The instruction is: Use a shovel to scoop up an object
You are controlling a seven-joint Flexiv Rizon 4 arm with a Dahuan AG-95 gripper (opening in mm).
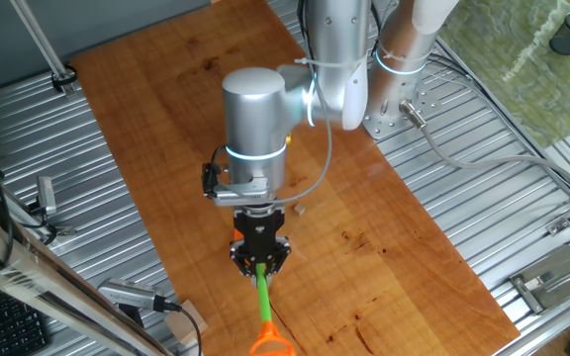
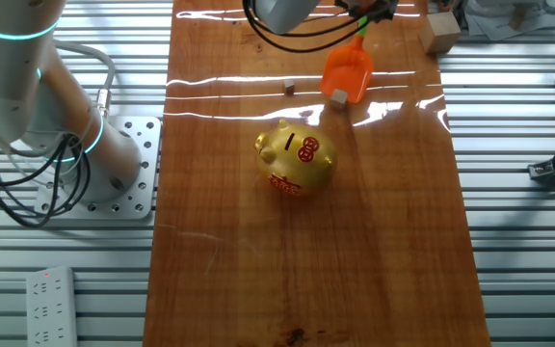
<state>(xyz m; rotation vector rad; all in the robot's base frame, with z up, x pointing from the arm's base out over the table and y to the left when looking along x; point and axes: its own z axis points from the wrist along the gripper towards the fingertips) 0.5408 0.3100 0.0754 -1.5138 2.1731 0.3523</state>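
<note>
**Shovel in grip, blade down by cube**

Gripper (image 1: 259, 259) hangs under the silver wrist, fingers pinched onto the green shaft of the shovel (image 2: 347, 70). In one fixed view the shaft runs from betw. the black fingers down toward the bottom edge, ending in the orange loop end, partly cut off by the frame. Gripper points down at the wooden table (image 1: 186, 89).

Other fixed view shows the opp. end: orange scoop blade tilted, shaft rising up to the top edge where the gripper is mostly out of frame. Blade's low edge sits at the tabletop, at the far end of the board.

The object (image 2: 338, 98), a small pale tan cube, lies right at the blade's lower left corner, touching or just beside it; can't tell which, and can't tell if it's on the blade lip or on the wood. Cube isn't visible in one fixed view, hidden by arm.

A smaller, darker brown bit (image 2: 289, 89) rests on the wood to the left of the blade, apart from it. Gold pig figurine (image 2: 295, 157) w/ red markings stands nearer mid-table, well clear of blade. A larger pale wooden block (image 2: 440, 32) sits at the table's far right corner, near the shovel shaft but not touching.
</note>
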